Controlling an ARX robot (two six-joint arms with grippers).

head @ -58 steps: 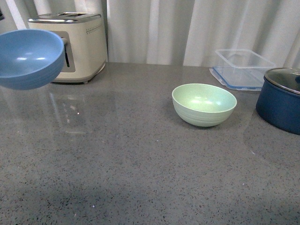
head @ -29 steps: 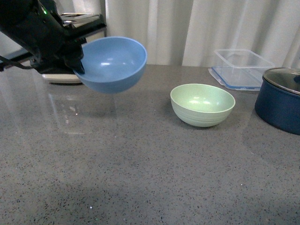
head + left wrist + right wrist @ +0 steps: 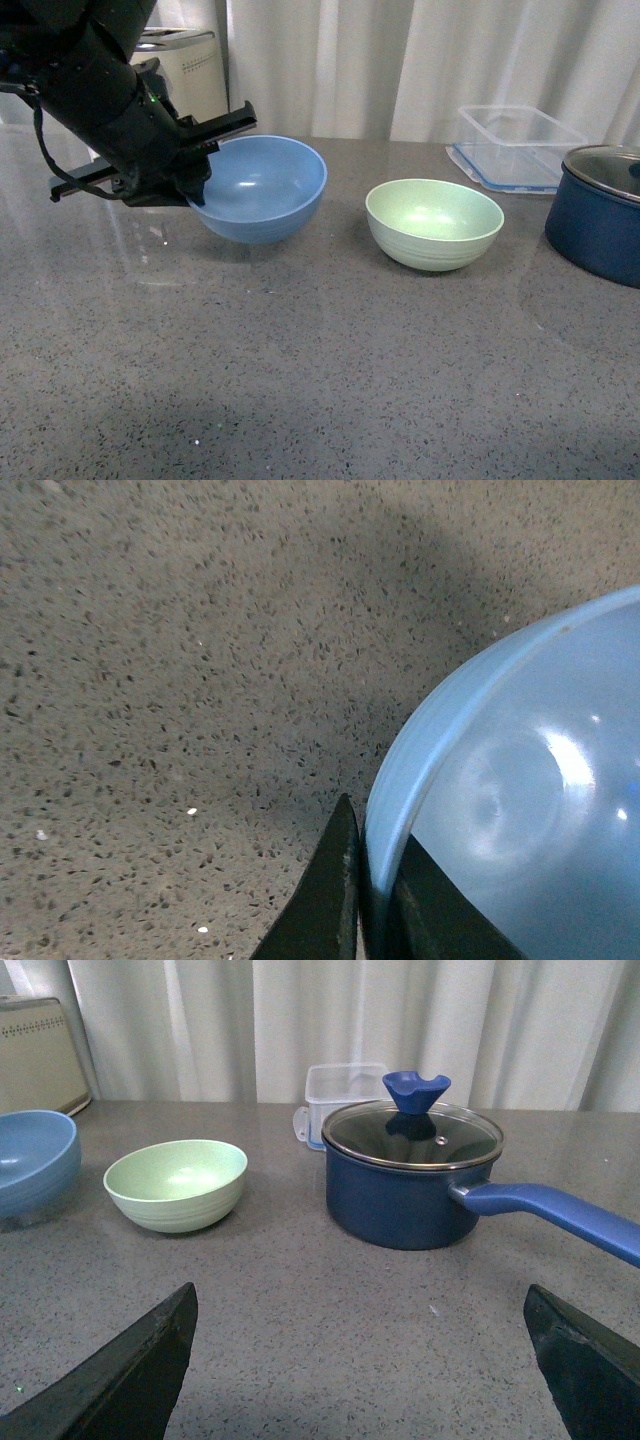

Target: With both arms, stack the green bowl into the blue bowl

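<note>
Left claw (image 3: 375,832) pinches blue bowl (image 3: 262,190) rim low over bench (image 3: 300,350): placement step. Right claw (image 3: 360,1298) gapes empty; next, grasp green bowl (image 3: 434,222).

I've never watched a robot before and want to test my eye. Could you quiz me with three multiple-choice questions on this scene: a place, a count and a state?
1. Where is the green bowl?
A) between the blue bowl and the navy pot
B) inside the blue bowl
C) on the pot's lid

2. How many bowls are in view?
A) one
B) two
C) four

3. What are the left arm's jaws doing?
A) hanging open
B) shut on the blue bowl's rim
C) gripping the green bowl

Answers:
1 A, the front view shows it standing apart between them.
2 B, one blue and one green.
3 B, the left wrist view shows a finger on each side of the rim.
</note>
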